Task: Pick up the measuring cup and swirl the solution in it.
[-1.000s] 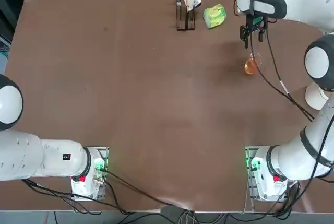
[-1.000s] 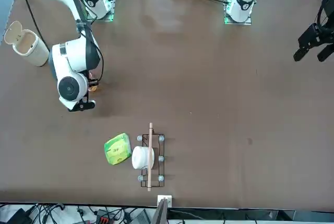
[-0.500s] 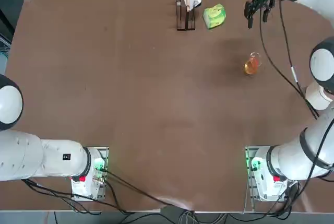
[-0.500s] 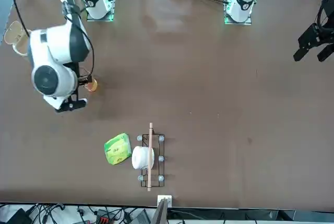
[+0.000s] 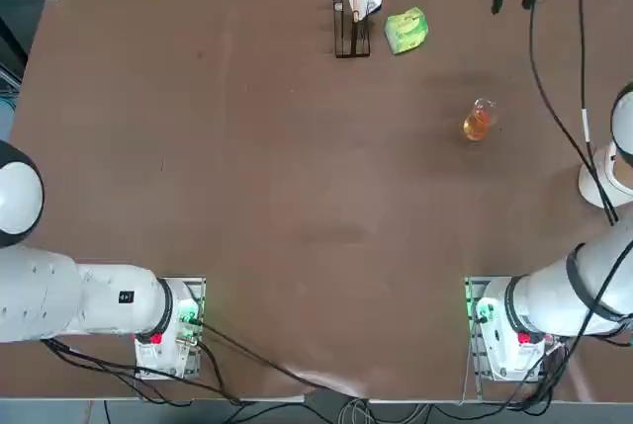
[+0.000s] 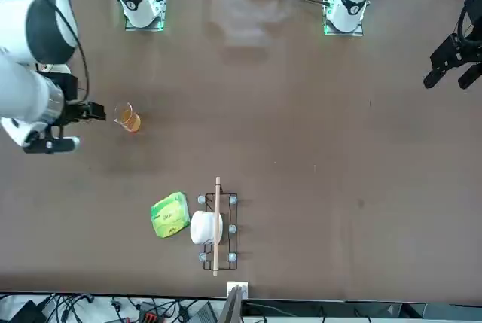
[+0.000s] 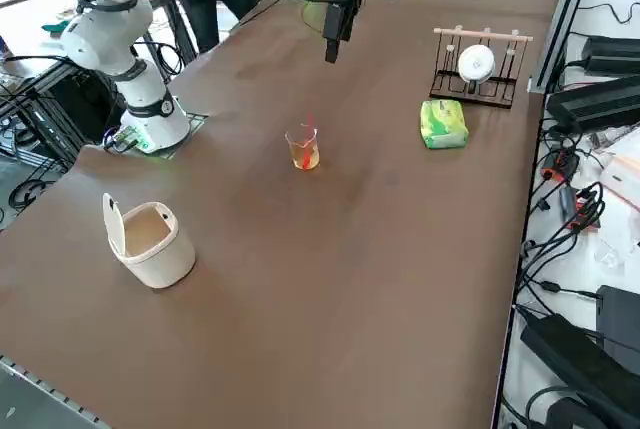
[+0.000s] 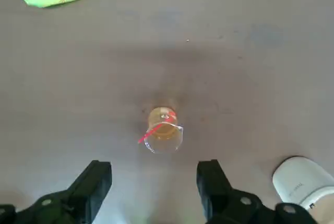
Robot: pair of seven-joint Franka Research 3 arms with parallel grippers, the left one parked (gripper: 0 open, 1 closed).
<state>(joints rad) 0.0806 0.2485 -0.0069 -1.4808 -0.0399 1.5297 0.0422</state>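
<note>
I'm hanging my claw [image 8: 154, 190] above the table [image 5: 297, 197], fingers spread wide with nothing between them. The cup [image 5: 480, 120] is standing apart from me, toward the table's right edge in the top view, with orange liquid [image 7: 306, 157] sitting inside.

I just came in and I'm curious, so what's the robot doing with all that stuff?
Nobody is holding anything right now. The robot's right hand is open, up above the table. The little measuring cup stands on the table with orange liquid in it and a red stick too. The robot seems meant to pick it up and swirl it.
</note>
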